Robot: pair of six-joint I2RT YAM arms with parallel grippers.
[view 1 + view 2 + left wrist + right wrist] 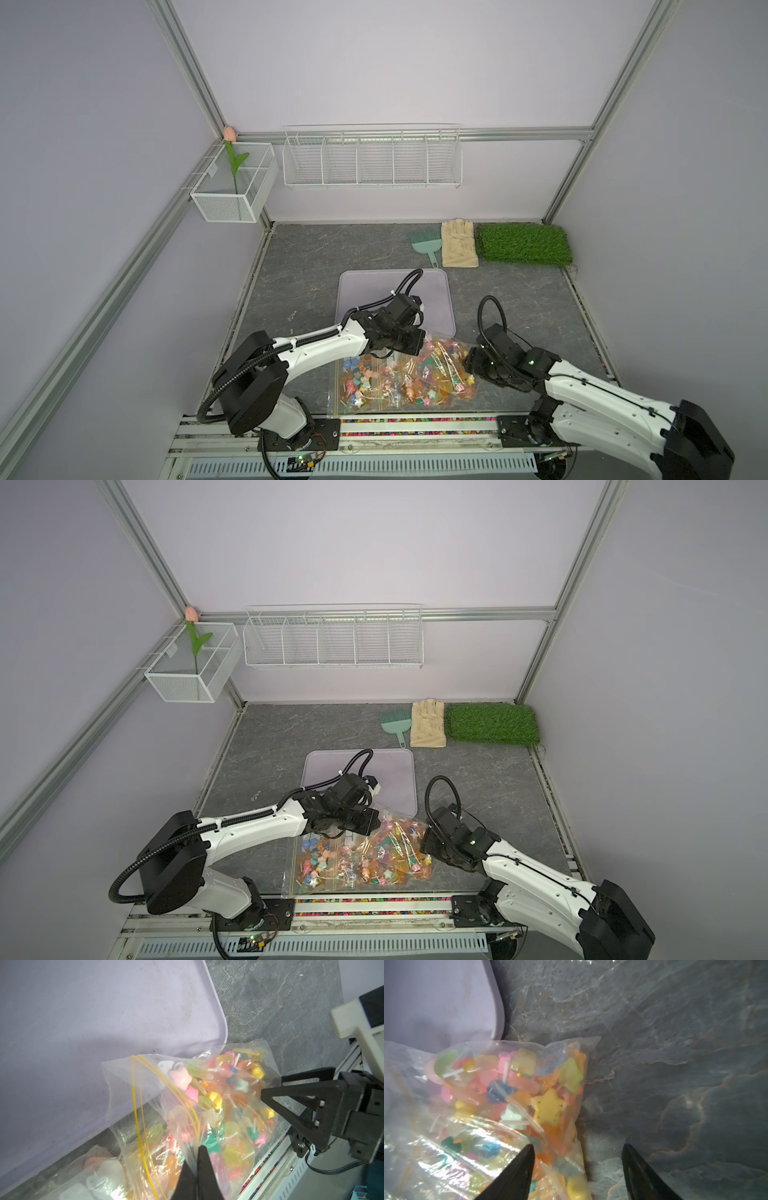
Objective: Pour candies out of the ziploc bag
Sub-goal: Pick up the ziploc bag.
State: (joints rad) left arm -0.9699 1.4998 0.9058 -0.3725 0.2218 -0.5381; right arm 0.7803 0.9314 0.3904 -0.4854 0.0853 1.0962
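Closest to the robot's base, just past the front rail (415, 428), the ziploc bag (399, 380) lies on the dark stone-patterned table (311, 257), and the candies (419, 374) are inside it, a heap of orange, pink, yellow and teal stars and flowers on thin white sticks. The left gripper (199, 1148) is clenched on a fold of the bag's clear film (its yellow zip lines run right beside the black fingers), lifting that far part of the bag against the near edge of the lilac tray (432, 291). The right gripper (577, 1146) is released, with its jaws spread wide at the bag's right-hand side, one finger over the plastic and the other over bare table, grasping nothing. Farther back, along the table's rear edge, a teal hand brush (424, 243), a beige glove (457, 245) and a green turf mat (521, 243) lie side by side. On the back wall hangs a white wire rack (372, 160), and in the left corner a mesh basket (224, 208) holds an artificial tulip (230, 134).
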